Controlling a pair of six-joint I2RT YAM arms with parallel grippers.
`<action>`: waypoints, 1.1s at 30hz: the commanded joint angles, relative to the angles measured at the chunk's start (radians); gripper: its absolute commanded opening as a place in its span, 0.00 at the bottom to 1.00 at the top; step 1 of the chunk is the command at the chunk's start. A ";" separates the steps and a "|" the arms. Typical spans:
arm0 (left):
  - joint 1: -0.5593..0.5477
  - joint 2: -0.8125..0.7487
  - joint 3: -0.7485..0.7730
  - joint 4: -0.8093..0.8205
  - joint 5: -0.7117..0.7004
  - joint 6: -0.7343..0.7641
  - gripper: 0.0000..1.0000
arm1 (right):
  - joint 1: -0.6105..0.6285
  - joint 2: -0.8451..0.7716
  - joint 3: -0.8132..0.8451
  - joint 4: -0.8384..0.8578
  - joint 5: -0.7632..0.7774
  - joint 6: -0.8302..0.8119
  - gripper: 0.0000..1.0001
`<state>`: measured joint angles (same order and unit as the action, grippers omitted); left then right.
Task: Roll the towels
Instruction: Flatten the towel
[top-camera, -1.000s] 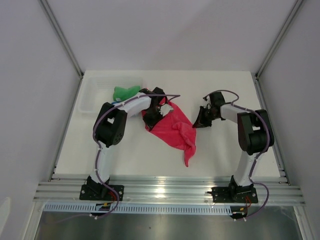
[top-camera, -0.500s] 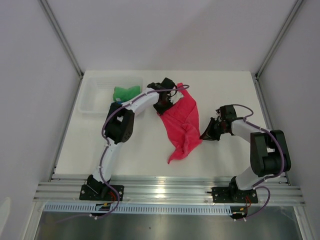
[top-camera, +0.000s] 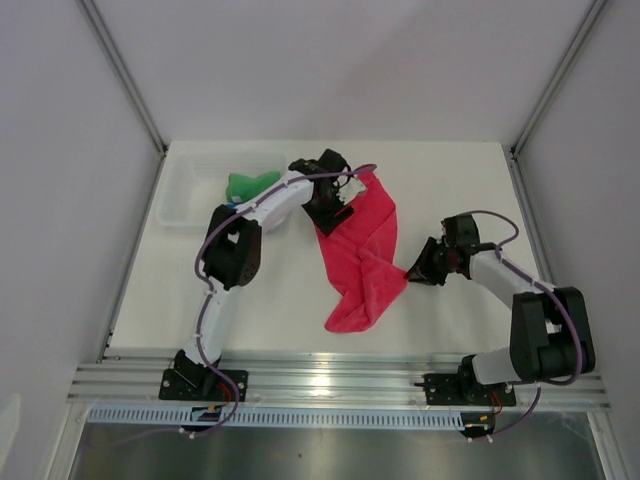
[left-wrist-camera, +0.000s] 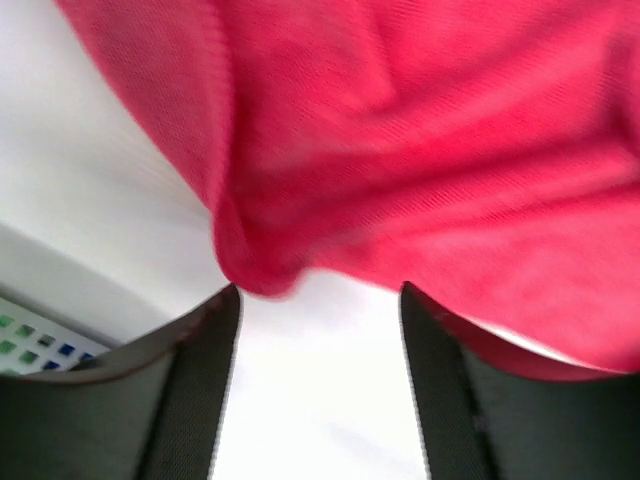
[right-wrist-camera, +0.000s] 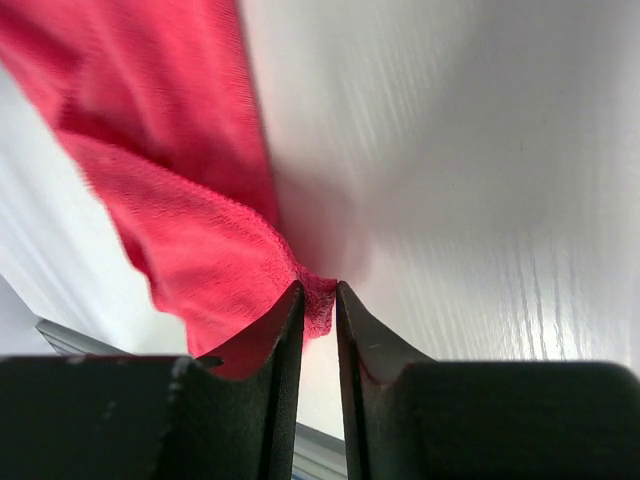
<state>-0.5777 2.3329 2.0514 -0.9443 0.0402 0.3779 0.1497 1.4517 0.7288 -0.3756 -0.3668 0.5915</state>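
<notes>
Crumpled on the white table (top-camera: 280, 300), stretched from lower centre to upper centre of the overhead view: pink towel (top-camera: 360, 255). Right of centre, at its right edge: right gripper (top-camera: 412, 272), fingers (right-wrist-camera: 278, 350) a narrow slit apart, towel corner between the tips; pinched or only touching, cannot tell. Farther up, at the towel's top end: left gripper (top-camera: 336, 207), jaws spread wide, nothing between, a fold just past the tips. Upper left: green towel (top-camera: 250, 185) at the right end of a white basket (top-camera: 178, 205).
</notes>
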 joint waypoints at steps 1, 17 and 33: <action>-0.022 -0.194 -0.020 -0.076 0.169 0.039 0.71 | -0.010 -0.105 -0.003 -0.011 0.052 -0.015 0.22; -0.339 -0.397 -0.437 -0.156 0.468 0.329 0.87 | -0.007 -0.048 -0.065 0.093 0.064 -0.048 0.26; -0.539 -0.336 -0.763 0.222 0.098 0.274 0.86 | 0.007 -0.051 -0.120 0.191 0.114 -0.084 0.31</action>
<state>-1.1244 1.9217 1.3052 -0.8471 0.2371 0.6704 0.1478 1.4040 0.6174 -0.2409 -0.2756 0.5224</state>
